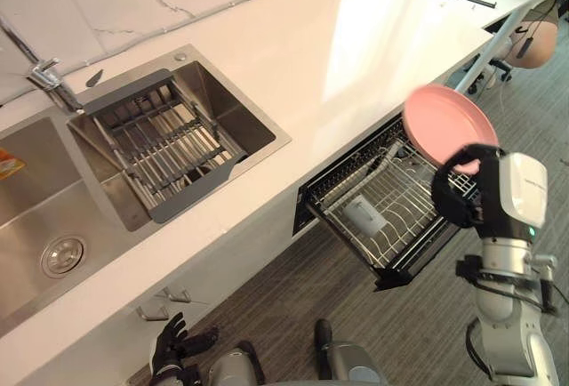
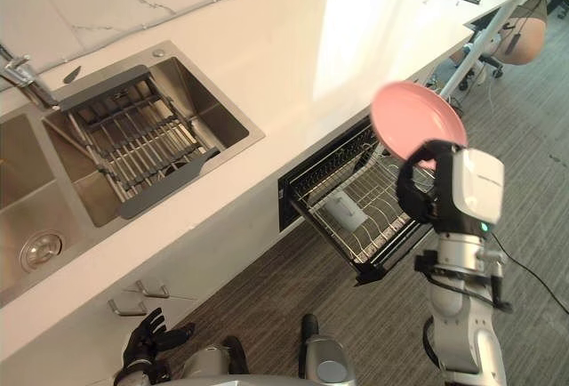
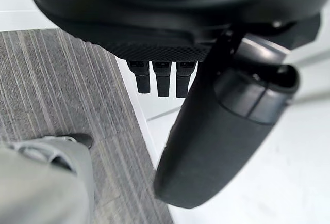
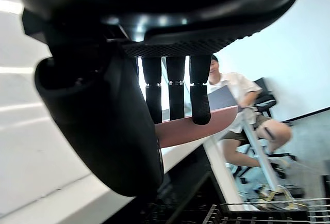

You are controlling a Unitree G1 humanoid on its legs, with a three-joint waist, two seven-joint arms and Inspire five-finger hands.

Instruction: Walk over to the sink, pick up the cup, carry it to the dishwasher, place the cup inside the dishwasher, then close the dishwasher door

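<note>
Pink round plate (image 1: 444,124) pinched at its lower rim in the dark right hand (image 1: 460,197), thumb against one face and fingers (image 4: 175,95) laid nearly straight down the other, as seen from the right wrist. Silver-grey right forearm upright, hand bent over toward the robot's left, raised in front of the white stone counter (image 1: 356,48) and above the right end of the pulled-out wire dishwasher rack (image 1: 391,266). Plate tilted, broad face turned up toward the head camera. Pale cup (image 1: 364,215) lying on its side inside that rack, long axis running roughly from the counter side outward across the wires; cannot tell which end is the mouth. Cup below the right hand and to its left, apart from it, touched by neither hand. Dark left hand (image 1: 173,346) low beside the white cabinet front, fingers loosely spread and holding nothing. Farther left along the counter, stainless steel double sink (image 1: 253,128) with a dark grey slatted drain rack (image 1: 151,146) set across one basin. Seated person (image 4: 240,92) beyond the plate in the right wrist view.
</note>
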